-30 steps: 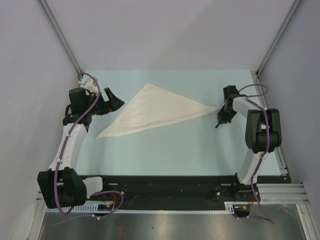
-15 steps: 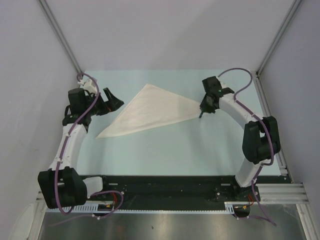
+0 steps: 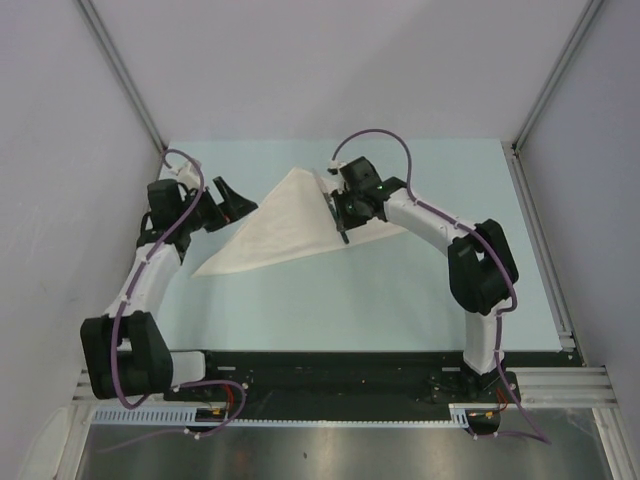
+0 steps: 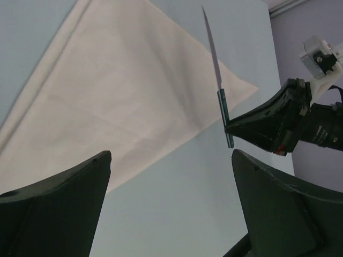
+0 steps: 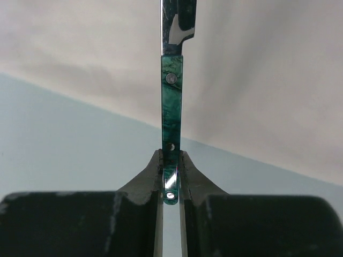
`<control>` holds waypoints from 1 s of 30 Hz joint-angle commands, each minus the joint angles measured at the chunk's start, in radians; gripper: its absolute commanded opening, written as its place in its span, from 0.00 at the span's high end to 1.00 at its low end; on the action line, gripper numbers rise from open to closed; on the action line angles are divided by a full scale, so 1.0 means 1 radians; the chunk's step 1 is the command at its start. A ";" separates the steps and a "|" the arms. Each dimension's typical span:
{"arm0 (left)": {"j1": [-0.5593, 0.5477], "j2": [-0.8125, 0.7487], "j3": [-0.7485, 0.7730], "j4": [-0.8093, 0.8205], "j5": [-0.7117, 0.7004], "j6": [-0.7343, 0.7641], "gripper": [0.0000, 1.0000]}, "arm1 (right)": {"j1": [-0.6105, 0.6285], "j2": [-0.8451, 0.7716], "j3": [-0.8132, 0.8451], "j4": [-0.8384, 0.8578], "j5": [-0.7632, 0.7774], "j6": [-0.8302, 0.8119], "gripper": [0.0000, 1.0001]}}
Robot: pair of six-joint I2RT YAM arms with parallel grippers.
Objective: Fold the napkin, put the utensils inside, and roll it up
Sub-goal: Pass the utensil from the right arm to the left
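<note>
The napkin (image 3: 285, 228) already lies folded into a flat triangle on the table (image 3: 400, 300), so the fold looks done and this is the utensil step. The right gripper (image 5: 170, 160) pinches the knife (image 5: 172, 101) by the butt of its teal handle, blade pointing away, up in the air over the cloth's edge. The left gripper (image 4: 170, 156) hangs beside the napkin's left side, jaws spread wide, holding nothing. The next move probably calls for laying the knife flat on the cloth and letting go cleanly — no dragging the fabric.
</note>
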 commanded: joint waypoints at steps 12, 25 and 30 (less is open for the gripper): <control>-0.099 0.317 0.046 0.283 0.259 -0.210 0.02 | 0.105 -0.046 -0.003 -0.043 -0.214 -0.353 1.00; -0.098 0.383 0.155 0.056 0.242 -0.076 0.16 | 0.163 -0.074 0.009 -0.080 -0.228 -0.411 1.00; -0.098 0.394 0.190 -0.040 0.250 -0.003 0.26 | 0.169 -0.092 0.006 -0.082 -0.227 -0.419 1.00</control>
